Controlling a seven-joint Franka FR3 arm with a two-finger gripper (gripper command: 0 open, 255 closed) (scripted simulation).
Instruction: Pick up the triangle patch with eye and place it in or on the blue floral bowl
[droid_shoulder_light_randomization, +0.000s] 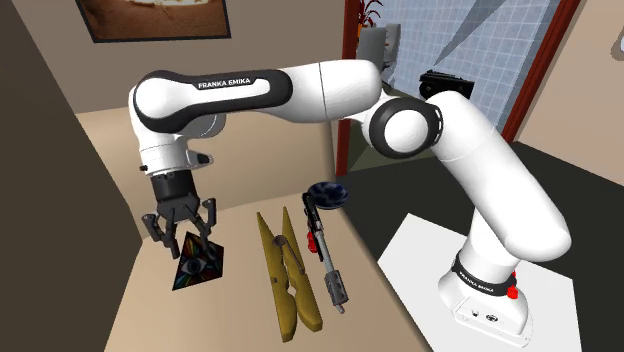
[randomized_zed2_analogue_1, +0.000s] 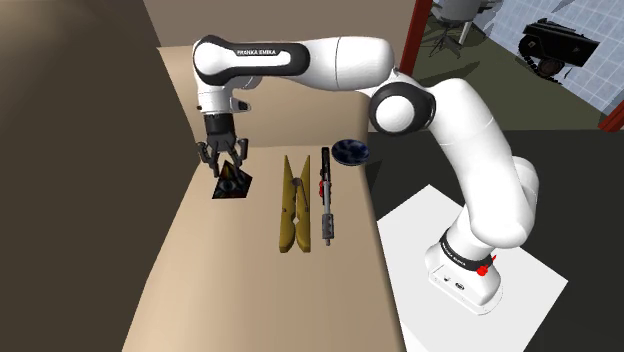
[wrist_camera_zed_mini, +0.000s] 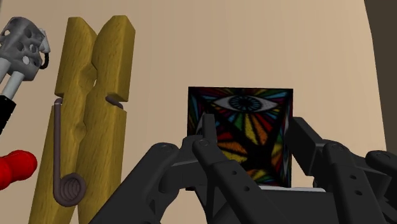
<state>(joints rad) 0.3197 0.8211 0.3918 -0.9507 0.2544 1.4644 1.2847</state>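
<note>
Grasping is the step in hand: the patch (wrist_camera_zed_mini: 245, 102) lies on the bench (randomized_zed2_analogue_1: 250, 290) just beside the wooden clothespin (droid_shoulder_light_randomization: 288, 275), and the gripper (droid_shoulder_light_randomization: 183, 238) hangs over it with fingers spread to either side, pinching nothing. Next, I judge, it must sink, close on the patch's edges, then carry it across the clothespin to the dark blue bowl (droid_shoulder_light_randomization: 328, 194). Forearm level, wrist pointing straight down.

Wooden clothespin (wrist_camera_zed_mini: 95, 153), metal spring (wrist_camera_zed_mini: 69, 189)
</note>
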